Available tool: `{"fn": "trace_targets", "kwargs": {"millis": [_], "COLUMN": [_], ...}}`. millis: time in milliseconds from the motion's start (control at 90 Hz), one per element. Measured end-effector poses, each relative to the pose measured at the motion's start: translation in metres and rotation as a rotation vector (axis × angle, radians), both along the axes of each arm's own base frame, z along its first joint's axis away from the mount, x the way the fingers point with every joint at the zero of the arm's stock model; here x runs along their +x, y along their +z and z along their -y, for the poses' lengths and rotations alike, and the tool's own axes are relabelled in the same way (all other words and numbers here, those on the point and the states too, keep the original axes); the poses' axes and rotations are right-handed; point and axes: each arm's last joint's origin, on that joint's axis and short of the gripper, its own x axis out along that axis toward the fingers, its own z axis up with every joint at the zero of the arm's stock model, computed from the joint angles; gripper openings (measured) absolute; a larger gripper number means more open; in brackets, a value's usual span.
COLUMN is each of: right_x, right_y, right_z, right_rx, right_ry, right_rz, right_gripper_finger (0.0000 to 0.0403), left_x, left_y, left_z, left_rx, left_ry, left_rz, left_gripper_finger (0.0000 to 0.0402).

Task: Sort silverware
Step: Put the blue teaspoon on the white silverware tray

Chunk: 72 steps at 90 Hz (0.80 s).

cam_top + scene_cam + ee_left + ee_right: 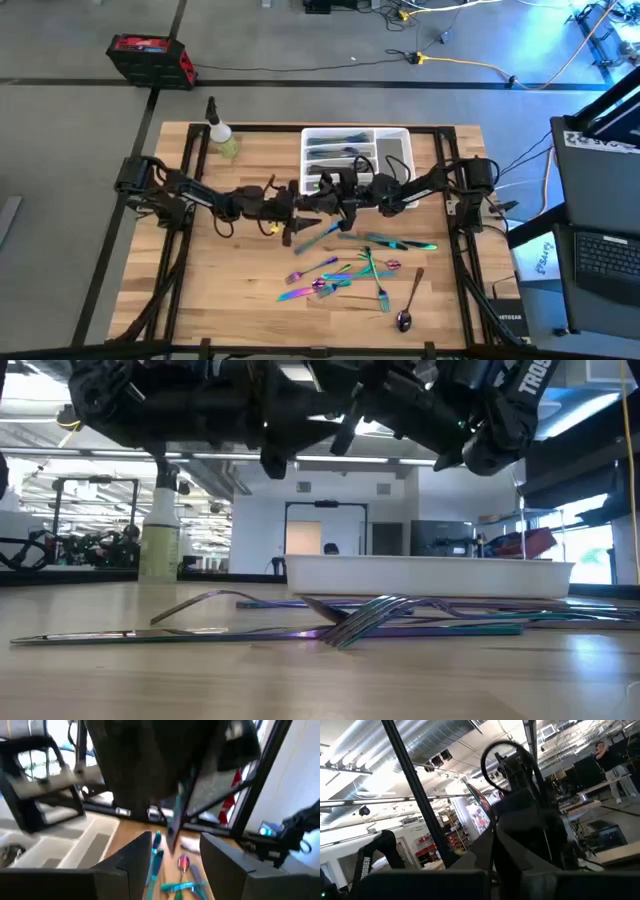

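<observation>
Both arms meet mid-table, just near of the white tray [405, 140], which already has a few pieces in its slots. The left gripper [300, 228] hangs above the wood; the right gripper [335, 190] sits close to it, over the tray's near edge. In the left wrist view a slim teal piece [176, 815] stands upright, its top end inside the dark right-arm body above, between the left fingers [131, 860], which are spread apart and not touching it. So the left pincer is released, w/ nothing in it. The right one prob. grasps that piece, but I can't tell for sure; its own camera points up at the room.

Rest of the silverware [355, 272] lies scattered on the near-right part of the table, forks and knives overlapping, w/ a darker spoon [408, 308] apart at the near edge. A spray bottle [222, 135] stands far left, out of the way.

This looks like a hand-over or re-grip. To do it well:
- Left should close on the handle's mid part, square, before the other lets go.
- Keep the piece upright; it's thin and slick, so a skewed pinch may twist it out.
- Separate slowly, since the wrists are crowded.
- Then match the piece to its slot in the tray.
</observation>
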Motion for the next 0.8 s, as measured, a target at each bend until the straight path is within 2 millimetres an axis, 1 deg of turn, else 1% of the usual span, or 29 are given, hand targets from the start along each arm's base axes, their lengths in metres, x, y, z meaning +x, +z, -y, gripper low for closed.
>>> {"fn": "trace_targets", "kwargs": {"millis": [178,256,344,456,500,611,800], "right_x": [0.0,0.0,0.0,0.0,0.0,0.0,0.0], "right_y": [-0.001,-0.001,-0.001,-0.001,-0.001,-0.001,-0.001], "right_z": [0.0,0.0,0.0,0.002,0.003,0.006,0.013], "right_rx": [-0.01,-0.01,-0.012,-0.014,-0.014,-0.014,-0.018], "right_ry": [-0.004,-0.005,-0.005,-0.011,-0.013,-0.021,-0.027], "right_rz": [-0.01,-0.01,-0.009,-0.009,-0.008,-0.007,-0.01], "right_gripper_finger": [0.0,0.0,0.0,0.0,0.0,0.0,0.0004], "left_x": [0.0,0.0,0.0,0.0,0.0,0.0,0.0], "left_y": [0.006,0.007,0.007,0.006,0.007,0.008,0.008], "left_z": [0.0,-0.001,-0.002,-0.003,-0.003,-0.003,-0.003], "left_rx": [-0.013,-0.019,-0.017,-0.018,-0.012,-0.009,-0.007], "left_ry": [0.004,0.019,0.027,0.031,0.031,0.032,0.034], "left_rz": [0.062,0.067,0.067,0.064,0.074,0.079,0.078], "left_gripper_finger": [0.0154,0.0141,0.0102,0.0027,0.0012,0.0002,0.0]}}
